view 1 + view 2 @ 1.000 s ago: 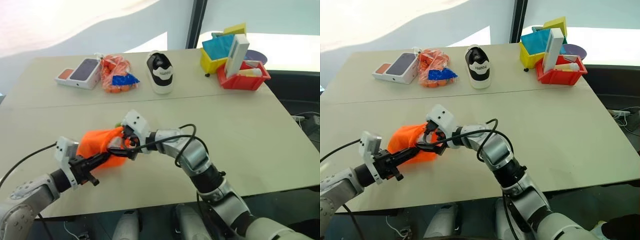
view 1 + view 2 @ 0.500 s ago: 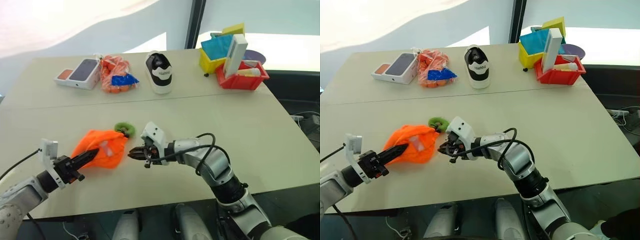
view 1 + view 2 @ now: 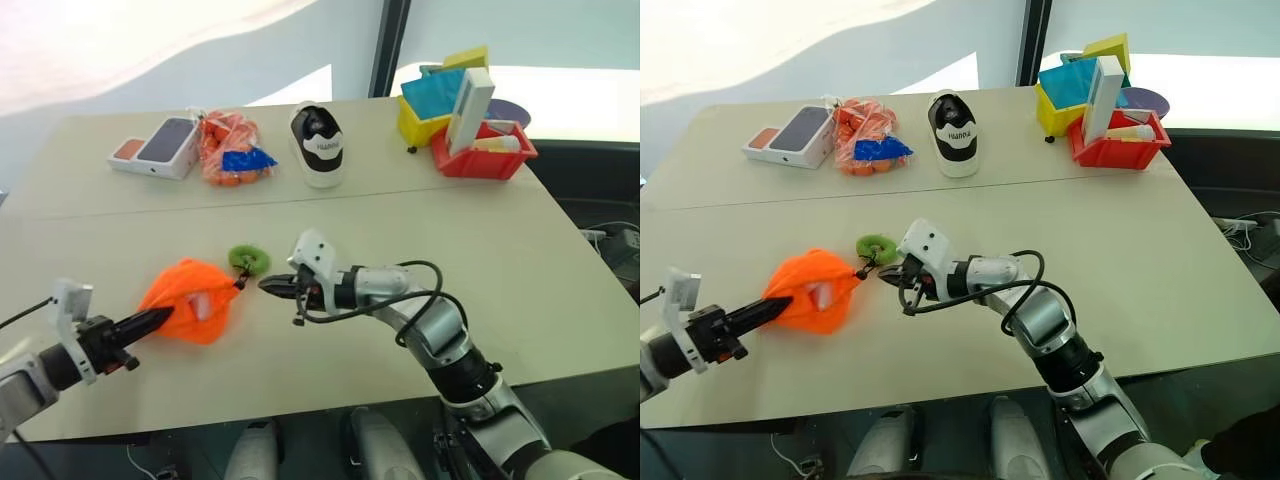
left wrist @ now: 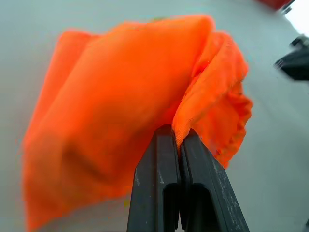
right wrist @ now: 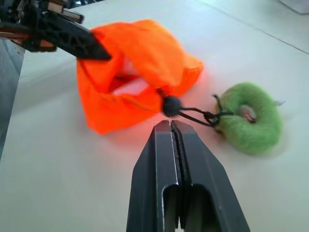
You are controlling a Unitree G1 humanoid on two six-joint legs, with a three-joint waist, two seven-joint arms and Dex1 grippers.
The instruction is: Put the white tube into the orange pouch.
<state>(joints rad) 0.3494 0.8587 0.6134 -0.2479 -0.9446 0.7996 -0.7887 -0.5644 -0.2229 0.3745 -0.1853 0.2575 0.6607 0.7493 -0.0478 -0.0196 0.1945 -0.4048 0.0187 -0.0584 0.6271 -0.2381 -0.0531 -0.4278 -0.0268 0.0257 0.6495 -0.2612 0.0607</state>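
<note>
While pinched, orange pouch (image 3: 187, 300) mid-table

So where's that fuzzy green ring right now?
The fuzzy green ring lies on the beige table between the neon-orange fabric pouch and the shut right gripper, tied to the pouch by a thin black cord.

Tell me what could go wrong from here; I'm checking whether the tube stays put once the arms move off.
1. The left gripper pinches only the rim of the orange pouch; the fabric could slip free.
2. The white tube shows through the pouch's open mouth, so tilting might spill it.
3. The right gripper, shut and empty, sits near the black cord and green ring and could snag them.
</note>
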